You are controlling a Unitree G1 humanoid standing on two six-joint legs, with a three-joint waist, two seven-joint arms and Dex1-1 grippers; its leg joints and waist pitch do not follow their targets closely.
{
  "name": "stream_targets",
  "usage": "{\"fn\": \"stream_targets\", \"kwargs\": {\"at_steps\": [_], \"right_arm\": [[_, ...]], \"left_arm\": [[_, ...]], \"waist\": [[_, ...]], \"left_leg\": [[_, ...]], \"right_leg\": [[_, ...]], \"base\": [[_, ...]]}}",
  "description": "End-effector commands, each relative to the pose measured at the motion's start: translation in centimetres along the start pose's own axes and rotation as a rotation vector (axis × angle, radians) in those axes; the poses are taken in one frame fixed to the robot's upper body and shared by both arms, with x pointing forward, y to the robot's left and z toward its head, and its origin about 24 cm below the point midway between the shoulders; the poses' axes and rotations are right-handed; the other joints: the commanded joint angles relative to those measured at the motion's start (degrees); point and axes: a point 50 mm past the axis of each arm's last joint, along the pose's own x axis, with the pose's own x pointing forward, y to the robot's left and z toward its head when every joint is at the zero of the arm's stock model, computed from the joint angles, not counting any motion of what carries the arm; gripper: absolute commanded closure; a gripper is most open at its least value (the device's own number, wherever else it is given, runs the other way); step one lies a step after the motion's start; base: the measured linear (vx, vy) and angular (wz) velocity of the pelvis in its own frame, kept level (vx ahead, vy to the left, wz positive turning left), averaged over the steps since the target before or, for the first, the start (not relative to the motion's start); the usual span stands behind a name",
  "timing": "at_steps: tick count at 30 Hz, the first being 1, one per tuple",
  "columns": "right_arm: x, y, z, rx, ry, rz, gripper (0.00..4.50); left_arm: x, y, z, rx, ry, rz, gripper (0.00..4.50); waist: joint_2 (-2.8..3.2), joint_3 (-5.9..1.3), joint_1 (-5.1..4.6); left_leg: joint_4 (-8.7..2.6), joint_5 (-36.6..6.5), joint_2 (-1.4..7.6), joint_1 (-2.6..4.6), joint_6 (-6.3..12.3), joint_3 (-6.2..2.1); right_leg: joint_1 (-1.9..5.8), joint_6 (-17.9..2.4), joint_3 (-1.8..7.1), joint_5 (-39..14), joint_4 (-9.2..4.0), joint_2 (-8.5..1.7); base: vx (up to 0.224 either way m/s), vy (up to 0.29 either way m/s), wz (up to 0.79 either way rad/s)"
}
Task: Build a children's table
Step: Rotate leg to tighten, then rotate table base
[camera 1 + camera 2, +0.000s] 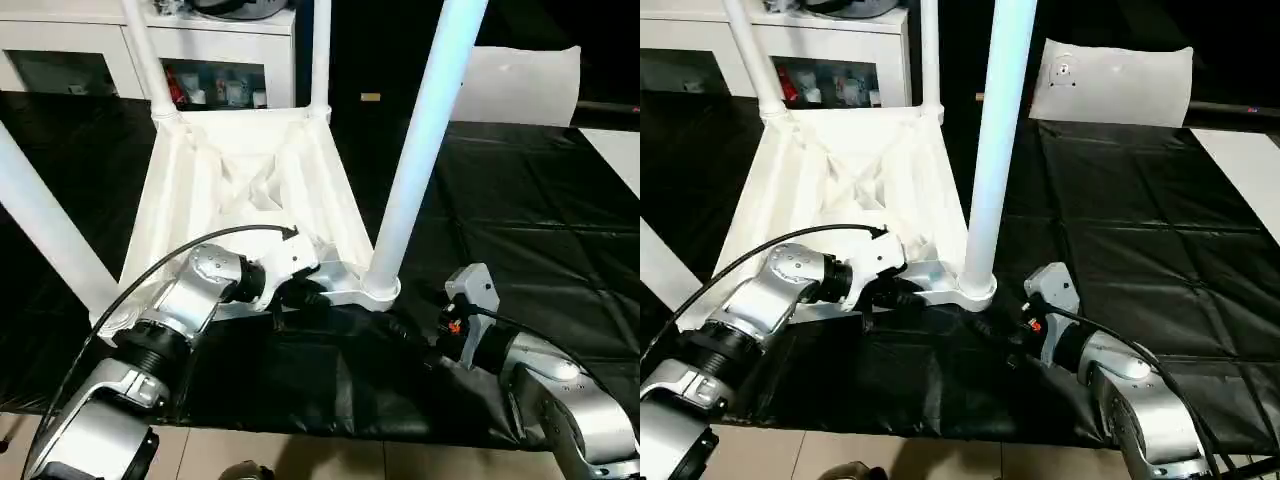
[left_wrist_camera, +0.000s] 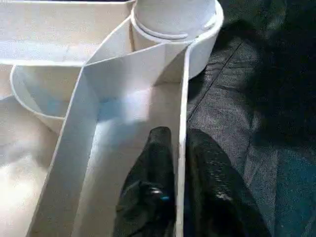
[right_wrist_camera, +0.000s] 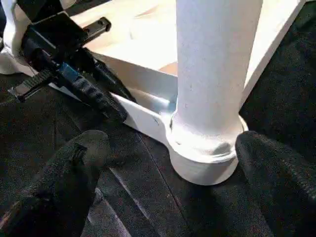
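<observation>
The children's table's white tabletop (image 1: 250, 170) lies upside down on a black sheet, its ribbed underside up. Several white tube legs rise from its corner sockets; the nearest one (image 1: 425, 140) stands in the front right socket (image 3: 202, 163). My left gripper (image 2: 180, 133) is shut on the thin front rim wall (image 2: 182, 79) just left of that socket, one black finger (image 2: 155, 148) inside the rim and one outside. My right gripper (image 3: 170, 143) is open, its two fingers (image 3: 84, 148) wide apart just short of the socket and to its right, above the sheet.
The black sheet (image 1: 520, 220) covers the work surface, ending at a front edge with pale floor (image 1: 300, 455) below. A white cabinet (image 1: 100, 50) stands behind, and a white flat bag (image 1: 520, 85) at the back right. A black cable (image 1: 190, 250) arcs over my left forearm.
</observation>
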Motion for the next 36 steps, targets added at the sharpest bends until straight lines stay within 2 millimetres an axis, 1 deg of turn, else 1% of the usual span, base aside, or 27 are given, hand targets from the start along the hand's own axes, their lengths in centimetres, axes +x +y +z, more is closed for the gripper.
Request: {"fn": "stream_targets", "kwargs": {"at_steps": [1,4,6,7,8,10,12,13,14,15,17,18,19,21,24,25,26,27,28,29,30,31,32,33,34,35,36], "right_arm": [[-0.3,0.5,0.6,-0.025,-0.018,0.044,0.00],[-0.5,1.6,1.2,0.004,-0.047,0.135,0.00],[-0.7,2.2,1.6,0.020,-0.058,0.178,0.00],[-0.8,2.5,1.8,0.030,-0.063,0.200,0.00],[-0.8,2.6,1.9,0.036,-0.065,0.210,0.00],[-1.0,2.8,2.2,0.047,-0.077,0.229,0.00],[-1.1,3.1,2.7,0.062,-0.100,0.250,0.00],[-1.1,3.1,2.9,0.069,-0.107,0.254,0.00],[-1.1,3.2,3.0,0.073,-0.111,0.256,0.00],[-1.1,3.3,3.2,0.085,-0.124,0.265,0.00],[-0.9,3.5,3.7,0.099,-0.153,0.267,0.00],[-0.8,3.6,3.8,0.102,-0.165,0.265,0.00],[-0.4,3.7,4.3,0.116,-0.197,0.259,0.00],[-0.1,3.6,4.6,0.123,-0.227,0.236,0.00],[0.5,3.4,5.1,0.134,-0.273,0.186,0.00],[0.6,3.1,5.2,0.131,-0.287,0.152,0.00],[1.2,2.5,5.2,0.142,-0.302,0.067,0.00],[1.3,2.4,5.2,0.143,-0.303,0.057,0.00],[1.5,2.2,5.2,0.142,-0.304,0.027,0.00],[1.7,1.9,5.1,0.130,-0.301,-0.013,0.00],[1.8,1.7,5.1,0.133,-0.306,-0.045,0.00],[1.9,1.4,5.0,0.132,-0.312,-0.094,0.00],[1.8,1.0,5.1,0.135,-0.320,-0.141,0.00],[1.7,0.7,5.0,0.144,-0.327,-0.178,0.00],[1.6,0.2,5.0,0.151,-0.329,-0.233,0.00],[1.4,-0.4,4.9,0.152,-0.329,-0.290,0.00],[1.4,-0.4,4.9,0.152,-0.329,-0.290,0.00]], "left_arm": [[0.1,0.0,-0.1,0.039,0.028,-0.013,4.25],[0.4,0.0,0.5,0.066,-0.017,0.008,4.45],[0.6,0.0,1.1,0.046,-0.072,0.015,4.45],[0.6,-0.2,1.5,0.018,-0.118,0.002,4.45],[0.6,-0.3,1.7,0.012,-0.139,-0.003,4.05],[0.2,-0.5,2.0,-0.009,-0.195,0.009,3.93],[-0.1,-0.7,1.9,-0.019,-0.223,0.018,3.88],[-0.2,-0.7,1.9,-0.018,-0.227,0.023,3.58],[-0.3,-0.8,1.8,-0.017,-0.232,0.029,3.50],[-0.5,-0.9,1.8,-0.021,-0.255,0.046,3.46],[-1.0,-1.1,2.0,-0.046,-0.307,0.097,3.35],[-1.2,-1.3,2.0,-0.046,-0.313,0.105,3.35],[-1.7,-2.0,1.7,-0.055,-0.323,0.124,3.22],[-2.3,-2.5,1.4,-0.091,-0.336,0.155,2.99],[-3.5,-3.5,0.8,-0.153,-0.362,0.192,2.90],[-4.0,-4.1,0.6,-0.186,-0.373,0.192,2.90],[-4.9,-5.4,-0.1,-0.230,-0.373,0.181,2.62],[-5.0,-5.6,-0.1,-0.234,-0.372,0.179,2.62],[-5.3,-6.2,-0.4,-0.247,-0.364,0.176,2.57],[-5.5,-6.9,-0.7,-0.260,-0.359,0.178,2.51],[-5.9,-7.5,-0.9,-0.276,-0.362,0.191,2.37],[-6.3,-8.2,-1.1,-0.299,-0.372,0.202,2.24],[-6.8,-8.9,-1.3,-0.320,-0.381,0.218,2.18],[-7.2,-9.4,-1.5,-0.334,-0.390,0.229,2.15],[-7.6,-10.0,-1.8,-0.353,-0.391,0.231,2.07],[-8.0,-10.5,-2.1,-0.370,-0.385,0.233,1.93],[-8.0,-10.5,-2.1,-0.370,-0.385,0.233,1.74]], "waist": [[0.20,-3.26,0.17],[0.18,-3.34,0.25],[0.08,-3.39,0.27],[0.21,-3.35,0.35],[0.10,-3.31,0.36],[0.20,-3.30,0.45],[0.25,-3.50,0.57],[-0.12,-3.41,0.50],[0.08,-3.36,0.56],[0.08,-3.31,0.51],[0.02,-3.23,0.39],[-0.19,-3.21,0.33],[0.04,-3.23,0.30],[0.17,-3.10,0.10],[0.31,-3.05,-0.02],[0.40,-3.07,-0.05],[0.44,-3.10,-0.06],[0.40,-2.96,-0.37],[0.52,-2.84,-0.29],[0.66,-2.77,-0.36],[0.32,-2.57,-0.40],[0.53,-2.53,-0.33],[0.12,-2.40,-0.46],[0.28,-2.34,-0.41],[0.10,-2.24,-0.53],[0.16,-2.19,-0.43],[0.29,-2.13,-0.34]], "left_leg": [[-4.10,-9.99,4.67,1.63,2.26,-2.35],[-4.08,-9.94,4.74,1.64,2.71,-2.40],[-4.06,-9.39,4.83,1.67,3.19,-2.39],[-4.02,-9.09,4.78,1.62,3.50,-2.38],[-4.04,-9.39,4.76,1.65,3.36,-2.33],[-4.01,-9.41,4.75,1.56,3.08,-2.32],[-3.97,-8.47,4.93,1.57,3.23,-2.36],[-3.96,-8.20,4.87,1.51,3.76,-2.30],[-3.94,-8.25,4.78,1.49,3.87,-2.28],[-3.97,-8.50,4.74,1.47,3.86,-2.28],[-4.08,-9.27,4.79,1.33,3.39,-2.34],[-4.06,-9.41,4.77,1.41,3.29,-2.28],[-4.16,-9.55,4.90,1.44,2.84,-2.37],[-4.33,-10.42,4.89,1.55,2.33,-2.35],[-4.38,-10.75,4.66,1.63,1.26,-2.27],[-4.54,-10.80,4.82,1.64,0.58,-2.33],[-4.59,-11.34,4.85,1.87,-0.05,-2.29],[-4.76,-11.15,4.73,1.56,-0.19,-2.35],[-4.75,-12.32,4.48,1.90,-0.42,-2.08],[-4.89,-12.98,4.59,1.81,-1.09,-2.24],[-5.05,-13.69,4.53,1.75,-1.28,-2.11],[-5.11,-15.69,4.57,2.01,-2.17,-2.14],[-5.28,-16.80,4.61,1.88,-2.82,-2.16],[-5.36,-17.49,4.63,1.89,-3.04,-2.29],[-5.50,-18.60,4.57,2.05,-3.44,-2.19],[-5.44,-19.49,4.45,2.27,-3.95,-2.18],[-5.44,-20.12,4.48,2.40,-4.39,-2.24]], "right_leg": [[1.81,-14.48,2.50,2.05,-4.35,-4.93],[1.92,-14.20,2.55,3.33,-4.23,-4.91],[1.92,-14.41,2.53,4.74,-4.03,-4.93],[1.80,-14.75,2.49,4.98,-4.04,-5.01],[1.76,-14.91,2.48,4.02,-4.12,-5.01],[1.76,-15.30,2.46,3.30,-4.08,-5.07],[1.84,-15.72,2.42,5.24,-3.87,-5.03],[1.73,-15.60,2.41,5.89,-3.89,-4.88],[1.65,-15.32,2.39,5.30,-3.86,-4.90],[1.70,-15.17,2.38,4.76,-3.95,-4.89],[1.75,-14.77,2.39,2.41,-4.11,-5.04],[1.64,-14.64,2.39,1.75,-4.23,-4.98],[1.58,-14.48,2.38,0.98,-4.13,-4.99],[1.31,-14.08,2.36,-0.64,-4.25,-4.75],[1.10,-13.51,2.44,-1.59,-4.30,-4.53],[1.05,-13.39,2.42,-1.62,-4.08,-4.57],[0.87,-13.13,2.37,-2.08,-4.10,-4.38],[0.88,-13.23,2.41,-1.92,-4.05,-4.36],[0.57,-12.40,2.42,-3.68,-4.48,-3.94],[0.58,-12.21,2.52,-4.22,-4.44,-4.09],[0.51,-11.70,2.55,-5.56,-4.72,-3.99],[0.32,-11.02,2.65,-8.13,-4.77,-4.06],[0.26,-10.33,2.72,-9.99,-5.00,-4.11],[0.23,-10.01,2.77,-11.19,-5.06,-4.24],[-0.04,-9.09,2.83,-13.09,-5.38,-3.99],[-0.33,-8.34,2.93,-14.54,-5.51,-3.89],[-0.51,-8.07,2.97,-15.39,-5.52,-3.95]], "base": [[0.000,0.000,0.00],[0.000,0.000,0.00],[0.000,0.000,0.00],[0.000,0.000,0.00],[0.000,0.000,0.00],[0.000,0.000,0.00],[0.000,0.000,0.00],[0.000,0.000,0.00],[0.000,0.000,0.00],[0.000,0.000,0.00],[0.000,0.000,0.00],[0.000,0.000,0.00],[0.000,0.000,0.00],[0.000,0.000,0.00],[0.000,0.000,0.00],[0.000,0.000,0.00],[0.000,0.000,0.00],[0.000,0.000,0.00],[0.000,0.000,0.00],[0.000,0.000,0.00],[0.000,0.000,0.00],[0.000,0.000,0.00],[0.000,0.000,0.00],[0.000,0.000,0.00],[0.000,0.000,0.00],[0.000,0.000,0.00],[0.000,0.000,0.00]]}}
